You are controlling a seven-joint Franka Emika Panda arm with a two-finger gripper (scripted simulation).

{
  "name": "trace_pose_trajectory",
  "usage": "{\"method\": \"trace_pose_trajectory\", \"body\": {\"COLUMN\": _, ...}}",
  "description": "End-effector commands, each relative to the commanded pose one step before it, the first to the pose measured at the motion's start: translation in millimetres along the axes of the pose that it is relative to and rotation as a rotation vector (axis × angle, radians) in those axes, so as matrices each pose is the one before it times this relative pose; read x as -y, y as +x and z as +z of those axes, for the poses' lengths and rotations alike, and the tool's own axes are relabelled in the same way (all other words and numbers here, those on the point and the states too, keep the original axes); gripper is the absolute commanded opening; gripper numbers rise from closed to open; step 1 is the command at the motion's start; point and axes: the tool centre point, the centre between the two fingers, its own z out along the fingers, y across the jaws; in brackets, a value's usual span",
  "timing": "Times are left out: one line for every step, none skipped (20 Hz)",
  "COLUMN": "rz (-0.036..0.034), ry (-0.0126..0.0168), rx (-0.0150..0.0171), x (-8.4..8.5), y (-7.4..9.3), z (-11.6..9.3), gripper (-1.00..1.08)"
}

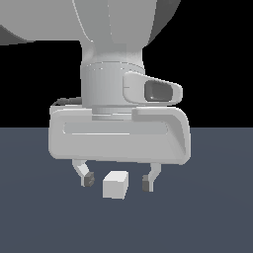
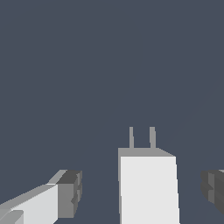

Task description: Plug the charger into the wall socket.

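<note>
A bare simulated test scene, not a furnished room. A flat, untextured slate-blue ground plane point(image 1: 217, 222) meets a featureless black backdrop point(image 1: 212, 59) at a straight horizon. The smooth, pale grey robot arm housing point(image 1: 118, 138) and the small plain white cube-like block point(image 1: 115, 185) carry uniform, computer-rendered shading without surface detail.

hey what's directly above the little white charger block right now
The open pincer hangs over the charger, one fingertip on each side, neither touching it. The arm's wide white hand body is above that. The wall socket shows in neither view.
</note>
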Motion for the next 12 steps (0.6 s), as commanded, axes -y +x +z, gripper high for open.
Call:
{"method": "trace_pose_trajectory", "body": {"rz": -0.00001, "ry": 0.00028, "rx": -0.00112, "x": 0.12, "y": 0.18, "z": 3.35, "gripper": 1.00}}
{"method": "trace_pose_trajectory", "body": {"rz": 0.00000, "ry": 0.00000, "rx": 0.00000, "x": 0.00, "y": -0.01, "z": 0.24, "gripper": 1.00}}
{"method": "trace_pose_trajectory", "body": {"rz": 0.00000, "ry": 0.00000, "rx": 0.00000, "x": 0.00, "y": 0.00, "z": 0.00, "gripper": -1.00}}
{"method": "trace_pose_trajectory", "body": {"rz": 0.00000, "ry": 0.00000, "rx": 0.00000, "x": 0.00, "y": 0.00, "z": 0.00, "gripper": -1.00}}
{"method": "trace_pose_trajectory", "body": {"rz": 0.00000, "ry": 0.00000, "rx": 0.00000, "x": 0.00, "y": 0.00, "z": 0.00, "gripper": -1.00}}
{"method": "trace_pose_trajectory", "body": {"rz": 0.00000, "ry": 0.00000, "rx": 0.00000, "x": 0.00, "y": 0.00, "z": 0.00, "gripper": -1.00}}
{"method": "trace_pose_trajectory", "body": {"rz": 0.00000, "ry": 0.00000, "rx": 0.00000, "x": 0.00, "y": 0.00, "z": 0.00, "gripper": -1.00}}
{"method": "trace_pose_trajectory", "body": {"rz": 0.00000, "ry": 0.00000, "rx": 0.00000, "x": 0.00, "y": 0.00, "z": 0.00, "gripper": -1.00}}
{"method": "trace_pose_trajectory", "body": {"rz": 0.00000, "ry": 0.00000, "rx": 0.00000, "x": 0.00, "y": 0.00, "z": 0.00, "gripper": -1.00}}
{"method": "trace_pose_trajectory", "body": {"rz": 0.00000, "ry": 0.00000, "rx": 0.00000, "x": 0.00, "y": 0.00, "z": 0.00, "gripper": -1.00}}
{"method": "trace_pose_trajectory", "body": {"rz": 0.00000, "ry": 0.00000, "rx": 0.00000, "x": 0.00, "y": 0.00, "z": 0.00, "gripper": -1.00}}
{"method": "trace_pose_trajectory", "body": {"rz": 0.00000, "ry": 0.00000, "rx": 0.00000, "x": 0.00, "y": 0.00, "z": 0.00, "gripper": -1.00}}
